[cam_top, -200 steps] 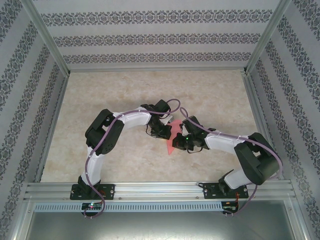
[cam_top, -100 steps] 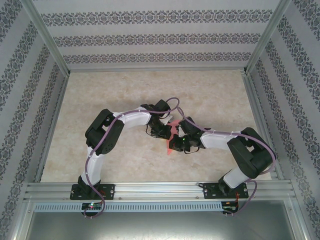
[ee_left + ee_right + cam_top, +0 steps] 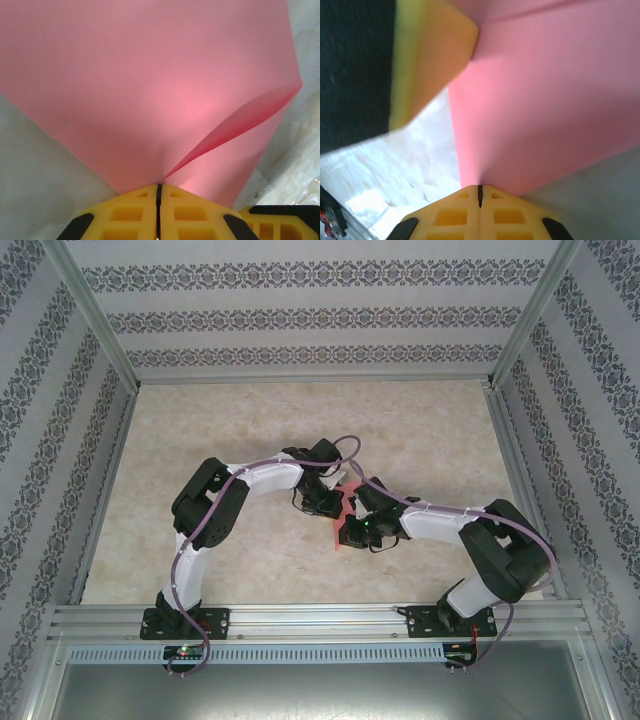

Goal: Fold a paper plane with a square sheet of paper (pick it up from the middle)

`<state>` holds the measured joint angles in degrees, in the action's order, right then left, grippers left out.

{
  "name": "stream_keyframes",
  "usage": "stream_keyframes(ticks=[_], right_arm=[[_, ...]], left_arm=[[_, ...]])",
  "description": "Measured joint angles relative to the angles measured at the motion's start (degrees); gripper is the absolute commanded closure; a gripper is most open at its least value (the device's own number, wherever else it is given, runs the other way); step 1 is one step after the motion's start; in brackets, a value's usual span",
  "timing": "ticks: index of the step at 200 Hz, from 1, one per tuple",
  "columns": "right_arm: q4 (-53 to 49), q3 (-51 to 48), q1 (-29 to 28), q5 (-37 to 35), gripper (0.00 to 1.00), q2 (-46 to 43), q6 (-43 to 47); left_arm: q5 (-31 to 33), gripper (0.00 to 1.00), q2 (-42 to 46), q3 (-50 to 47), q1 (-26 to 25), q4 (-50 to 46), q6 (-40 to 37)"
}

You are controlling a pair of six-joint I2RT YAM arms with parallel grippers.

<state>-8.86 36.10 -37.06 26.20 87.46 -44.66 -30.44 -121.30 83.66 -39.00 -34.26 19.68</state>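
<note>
The pink-red sheet of paper (image 3: pixel 347 512) hangs between both arms near the table's middle, mostly hidden by them in the top view. My left gripper (image 3: pixel 159 186) is shut on the paper (image 3: pixel 150 90), which fans up from its yellow fingers (image 3: pixel 130 215) with one layer curling open at the right. My right gripper (image 3: pixel 480 189) is shut on another edge of the paper (image 3: pixel 550 100). The left gripper's yellow finger (image 3: pixel 425 60) shows at the upper left of the right wrist view, close to a crease. The two grippers (image 3: pixel 345 505) sit almost touching.
The marble-patterned table (image 3: pixel 300 430) is walled by patterned panels (image 3: pixel 320 315) with metal posts. An aluminium rail (image 3: pixel 320 620) carries both arm bases at the near edge.
The right arm has shifted a little and its gripper has moved slightly toward the near edge. The left arm has barely moved.
</note>
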Motion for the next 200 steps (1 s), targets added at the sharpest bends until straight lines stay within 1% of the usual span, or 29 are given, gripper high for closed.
stream_keyframes(ticks=[29, 67, 97, 138, 200], right_arm=[[-1.05, 0.00, -0.33, 0.46, 1.00, -2.01, -0.85], [3.28, 0.02, -0.28, 0.87, 1.00, -2.54, -3.74], [5.68, 0.92, -0.20, 1.40, 1.00, 0.33, -4.57], [4.76, 1.68, -0.07, 1.70, 1.00, 3.80, -3.61], [4.39, 1.60, -0.35, 1.70, 1.00, 3.80, -1.70]], left_arm=[[0.00, 0.90, 0.00, 0.00, 0.00, -0.02, -0.02], [-0.02, 0.90, 0.00, 0.00, 0.00, -0.02, -0.02], [-0.17, 0.90, 0.00, 0.00, 0.00, -0.02, -0.02], [-0.17, 0.90, 0.00, 0.00, 0.00, -0.04, -0.07], [-0.20, 0.90, -0.26, 0.35, 0.00, -0.39, -0.33]])
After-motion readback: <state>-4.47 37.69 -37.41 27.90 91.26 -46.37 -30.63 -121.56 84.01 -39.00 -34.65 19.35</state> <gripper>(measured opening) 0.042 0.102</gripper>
